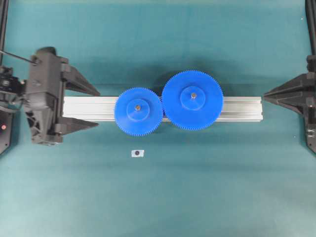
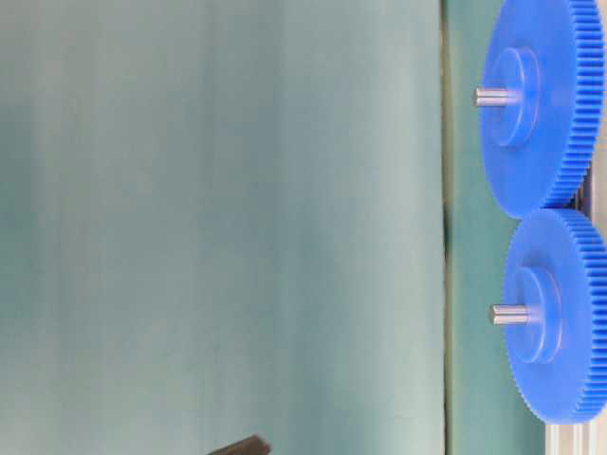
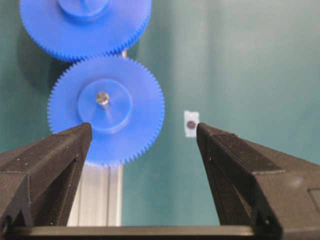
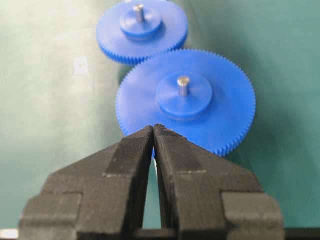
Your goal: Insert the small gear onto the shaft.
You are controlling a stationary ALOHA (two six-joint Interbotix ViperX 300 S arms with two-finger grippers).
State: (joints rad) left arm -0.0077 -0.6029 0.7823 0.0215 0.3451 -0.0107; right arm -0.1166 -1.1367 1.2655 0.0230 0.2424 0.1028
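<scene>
The small gear (image 1: 138,110) sits flat on the aluminium rail (image 1: 242,108), with the shaft (image 1: 138,106) showing through its hub hole. Its teeth meet those of the larger blue gear (image 1: 192,100) on a second pin. In the left wrist view the small gear (image 3: 106,110) and the shaft tip (image 3: 102,98) lie just ahead of my left gripper (image 3: 142,129). My left gripper (image 1: 98,106) is open and empty, just left of the small gear. My right gripper (image 1: 265,97) is shut and empty, off the rail's right end. It points at the larger gear (image 4: 185,100), with the small gear (image 4: 141,30) beyond.
A small white tag with a dark dot (image 1: 138,153) lies on the green mat in front of the rail. It also shows in the left wrist view (image 3: 191,123). In the table-level view the shaft (image 2: 507,315) sticks out of the small gear (image 2: 560,313).
</scene>
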